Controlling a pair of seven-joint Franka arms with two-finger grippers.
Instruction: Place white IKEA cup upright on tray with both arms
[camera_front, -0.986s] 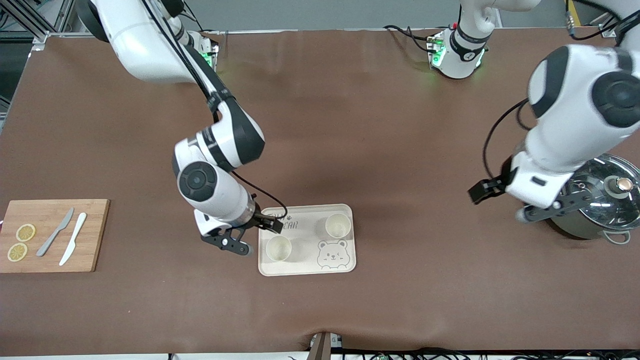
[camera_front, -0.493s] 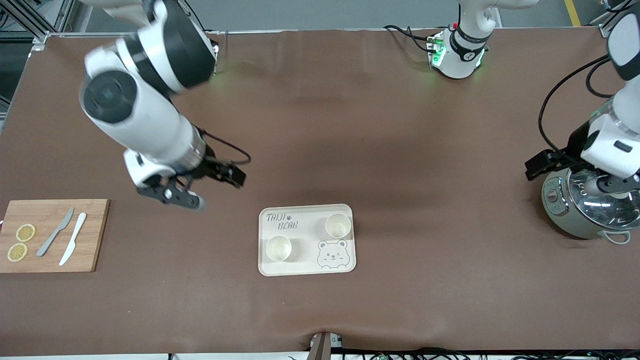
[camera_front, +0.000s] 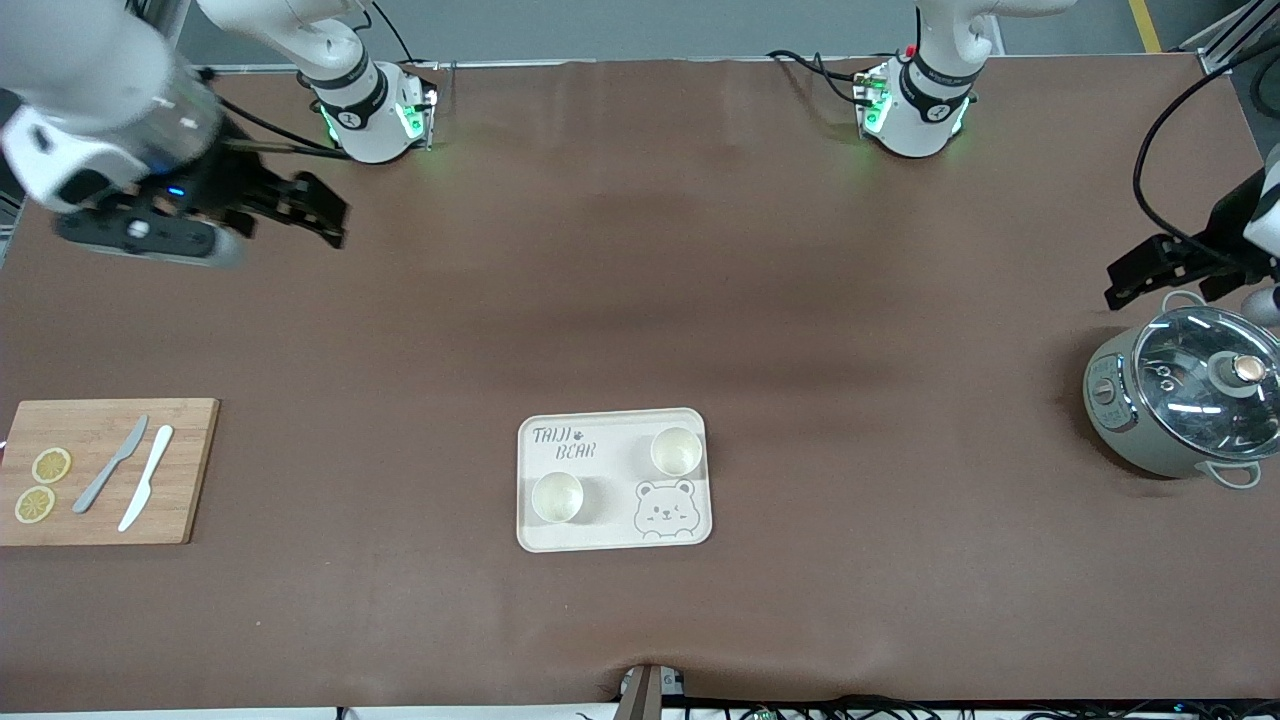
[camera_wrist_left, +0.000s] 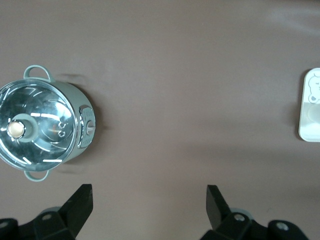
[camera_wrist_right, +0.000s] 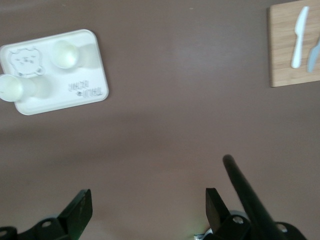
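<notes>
The cream tray (camera_front: 620, 430) with the bear drawing lies on the brown table, near the front camera. Two white cups stand upright on it, one (camera_front: 557, 497) toward the right arm's end and one (camera_front: 676, 451) toward the left arm's end. Both cups also show in the right wrist view (camera_wrist_right: 65, 54) (camera_wrist_right: 11, 87). My right gripper (camera_wrist_right: 148, 202) is open and empty, high over bare table at the right arm's end (camera_front: 140, 232). My left gripper (camera_wrist_left: 149, 200) is open and empty, up beside the pot at the left arm's end.
A grey pot with a glass lid (camera_front: 1185, 400) stands at the left arm's end. A wooden cutting board (camera_front: 105, 470) with two knives and lemon slices lies at the right arm's end.
My right gripper has lifted away from the cup on the tray and swung to the right arm's end. My left gripper has drawn back off the pot. Both cups stay put.
</notes>
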